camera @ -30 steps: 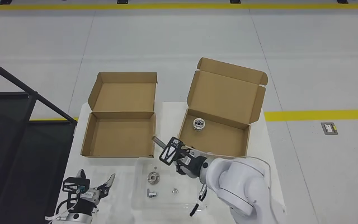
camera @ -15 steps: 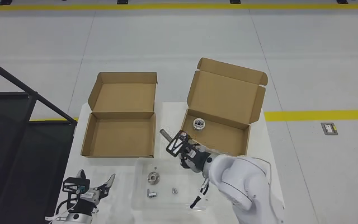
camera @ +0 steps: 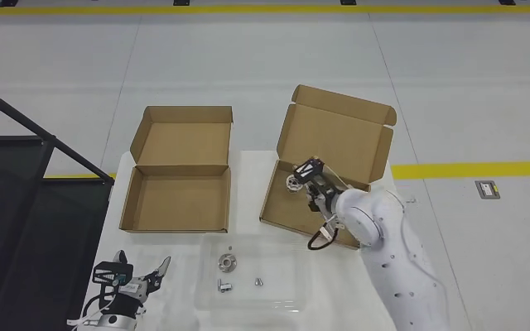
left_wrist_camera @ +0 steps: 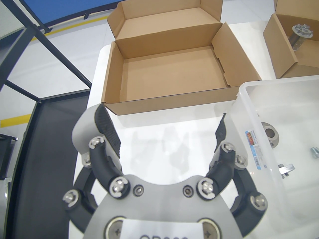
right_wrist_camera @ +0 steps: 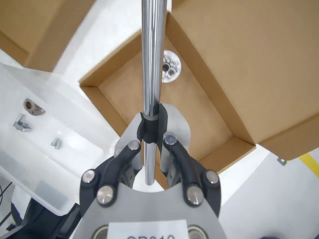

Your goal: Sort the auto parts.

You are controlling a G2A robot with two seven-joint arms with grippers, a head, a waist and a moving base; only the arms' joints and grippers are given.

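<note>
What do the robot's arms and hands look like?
The right arm is smooth, rounded and white, with a thin black cable looping near its wrist. The left gripper and right gripper each have a silver plate, black links with shiny round bolts, black finger pads and a white label.

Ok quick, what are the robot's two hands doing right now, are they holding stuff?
Left gripper: open, holding nothing.
Right gripper: closed on a metal rod.
</note>
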